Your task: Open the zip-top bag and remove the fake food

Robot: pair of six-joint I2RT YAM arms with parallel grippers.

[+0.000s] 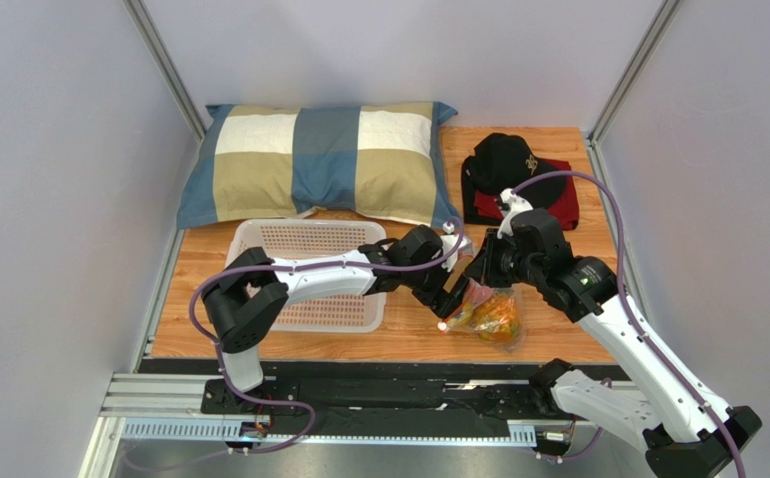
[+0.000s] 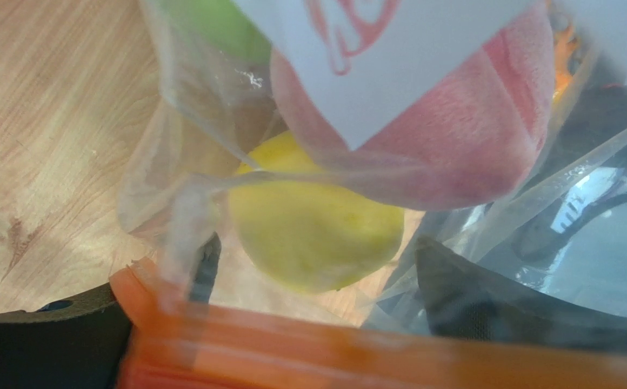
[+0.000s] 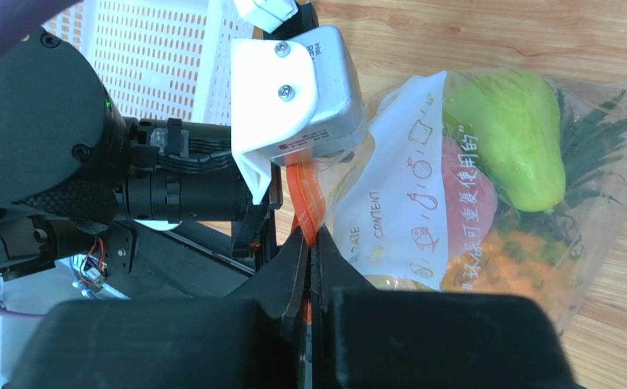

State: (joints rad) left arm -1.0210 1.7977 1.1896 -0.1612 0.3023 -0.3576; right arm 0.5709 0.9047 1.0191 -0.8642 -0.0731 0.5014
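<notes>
The zip-top bag [image 1: 494,317] lies on the wooden table in front of both arms and holds the fake food. In the right wrist view I see its white label [image 3: 406,194], a long green fruit [image 3: 503,138], a pink peach [image 3: 471,203] and an orange pineapple [image 3: 528,259]. My right gripper [image 3: 310,243] is shut on the red-orange zip strip [image 3: 304,194]. My left gripper [image 2: 317,259] is pressed against the bag's top. Its fingers [image 2: 207,267] stand apart behind the plastic, either side of a yellow citrus [image 2: 313,235]. The zip strip [image 2: 373,356] runs across their base.
A white perforated basket [image 1: 304,244] stands left of the bag, under the left arm. A checked pillow [image 1: 319,159] lies at the back. A black cap [image 1: 504,159] on a dark red cloth [image 1: 559,204] lies at the back right.
</notes>
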